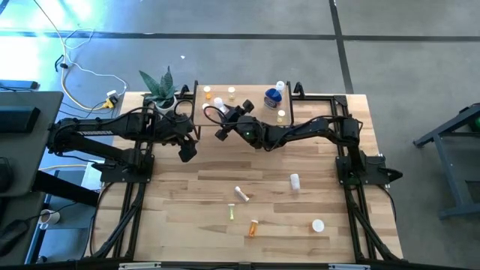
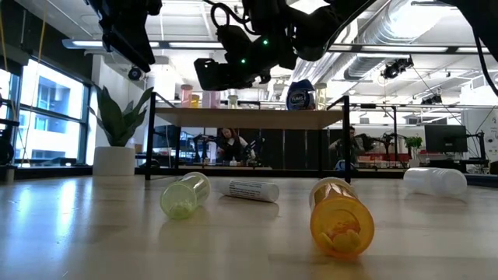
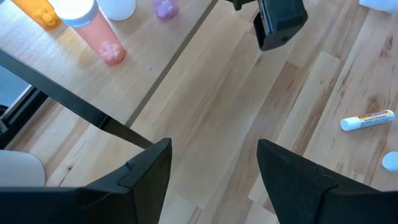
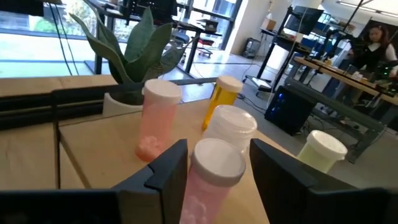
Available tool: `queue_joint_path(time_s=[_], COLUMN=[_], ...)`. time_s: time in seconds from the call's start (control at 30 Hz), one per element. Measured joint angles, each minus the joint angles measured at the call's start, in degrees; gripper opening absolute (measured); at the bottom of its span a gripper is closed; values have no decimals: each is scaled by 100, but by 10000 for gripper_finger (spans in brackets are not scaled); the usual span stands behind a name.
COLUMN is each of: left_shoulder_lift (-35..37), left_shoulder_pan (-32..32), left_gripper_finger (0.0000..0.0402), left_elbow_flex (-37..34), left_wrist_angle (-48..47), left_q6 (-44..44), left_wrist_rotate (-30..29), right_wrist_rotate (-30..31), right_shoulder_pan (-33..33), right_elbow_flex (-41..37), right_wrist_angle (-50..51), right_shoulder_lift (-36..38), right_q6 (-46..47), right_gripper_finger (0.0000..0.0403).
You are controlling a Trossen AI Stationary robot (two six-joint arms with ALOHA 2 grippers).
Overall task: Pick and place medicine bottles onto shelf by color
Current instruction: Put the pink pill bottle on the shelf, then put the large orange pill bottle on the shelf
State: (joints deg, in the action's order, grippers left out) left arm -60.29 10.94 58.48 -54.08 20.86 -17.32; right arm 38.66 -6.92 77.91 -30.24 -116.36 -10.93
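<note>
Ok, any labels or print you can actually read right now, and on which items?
Nothing reads cleanly.
Blue bottle on the shelf: a label with white lettering, too blurred to read.
White tube lying on the table: dark print lines, too small to read; the left wrist view shows red-orange marking on it, also unreadable.
Orange bottle and yellow-green bottle: no visible text.

Grey floor (image 1: 225, 52); bright windows (image 2: 47, 109); ceiling ducts (image 2: 405, 31).
</note>
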Motion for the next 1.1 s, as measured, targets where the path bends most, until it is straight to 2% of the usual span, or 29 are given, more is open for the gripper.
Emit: queue_joint_path(time_s=[0.6,0.97,1.1], left_shoulder_lift=[-1,-2,-2], left_shoulder_pan=[0,-9,-17], left_gripper_finger=[227,227,227], left_elbow_flex=[0,0,0], left_wrist_angle=[-7,-279,-334], left_q6=[-2,-4,-2], left_wrist_rotate=[0,33,134], right_wrist_rotate=[109,-11,-439], right_shoulder_pan=[288,1105,1402], right_elbow_flex=[0,2,2], right_wrist_angle=[171,2202,2840], right_shoulder_lift=[547,1423,1649], right_q6=[172,2186,2949], right_gripper_finger=[167,168,168])
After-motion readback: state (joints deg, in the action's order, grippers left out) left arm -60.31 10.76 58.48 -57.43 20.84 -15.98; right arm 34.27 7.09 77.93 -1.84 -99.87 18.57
